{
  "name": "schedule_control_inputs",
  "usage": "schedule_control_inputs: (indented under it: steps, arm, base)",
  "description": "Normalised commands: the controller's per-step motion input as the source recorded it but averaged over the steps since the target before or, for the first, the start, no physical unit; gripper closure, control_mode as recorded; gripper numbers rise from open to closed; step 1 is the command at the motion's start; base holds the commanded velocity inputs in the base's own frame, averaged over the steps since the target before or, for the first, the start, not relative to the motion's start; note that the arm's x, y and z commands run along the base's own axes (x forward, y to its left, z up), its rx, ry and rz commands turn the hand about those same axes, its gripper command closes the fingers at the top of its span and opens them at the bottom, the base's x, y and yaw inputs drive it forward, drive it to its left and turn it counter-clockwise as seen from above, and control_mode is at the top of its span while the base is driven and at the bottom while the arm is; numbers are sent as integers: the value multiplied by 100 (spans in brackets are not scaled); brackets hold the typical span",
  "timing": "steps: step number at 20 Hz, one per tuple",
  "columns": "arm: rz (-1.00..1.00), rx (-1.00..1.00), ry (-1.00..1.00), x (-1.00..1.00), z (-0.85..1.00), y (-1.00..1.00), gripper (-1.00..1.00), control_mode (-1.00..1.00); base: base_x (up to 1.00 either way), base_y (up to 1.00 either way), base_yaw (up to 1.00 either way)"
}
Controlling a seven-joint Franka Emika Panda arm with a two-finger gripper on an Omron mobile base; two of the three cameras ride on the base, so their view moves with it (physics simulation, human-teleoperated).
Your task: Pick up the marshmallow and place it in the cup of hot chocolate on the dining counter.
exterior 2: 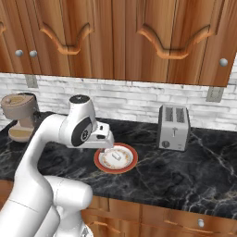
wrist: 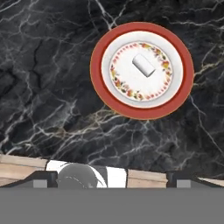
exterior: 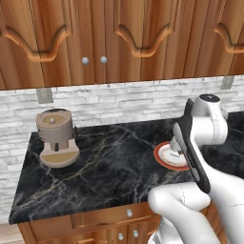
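counter top [wrist: 52, 78]: black marble-like stone with white and gold veins, polished, seen beneath the gripper [wrist: 109, 183]
plate [wrist: 142, 111]: glazed ceramic look, red-orange rim, ahead of the fingertips
marshmallow [wrist: 144, 64]: matt, soft whitish block
toaster [exterior 2: 173, 126]: brushed grey metal
cabinets [exterior: 119, 38]: glossy reddish wood
backsplash [exterior 2: 134, 99]: rough white brick

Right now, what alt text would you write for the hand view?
Looking down on a small white marshmallow lying at the middle of a round white plate with a red rim, on a black marble counter with white veins. The open gripper hangs above, nearer the counter's front edge, holding nothing.
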Motion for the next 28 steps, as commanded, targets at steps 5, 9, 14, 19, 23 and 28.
schedule_control_inputs:
  steps: [5, 9, 14, 19, 23, 28]
  arm:
    - [14, 0, 3, 46, -35, -16, -100, -100]
    - [17, 0, 0, 41, -39, -19, -100, -100]
    - [21, 0, 14, 40, -33, -19, -100, -100]
    - [22, -1, 12, 45, -31, -12, -100, -100]
    - [16, 0, 5, 34, -24, -16, -100, -100]
    - [9, 0, 1, 39, -25, -4, -100, -100]
  base:
    - [0, 0, 0]
    - [0, 0, 0]
    - [0, 0, 0]
    - [0, 0, 0]
    - [0, 0, 0]
    - [0, 0, 0]
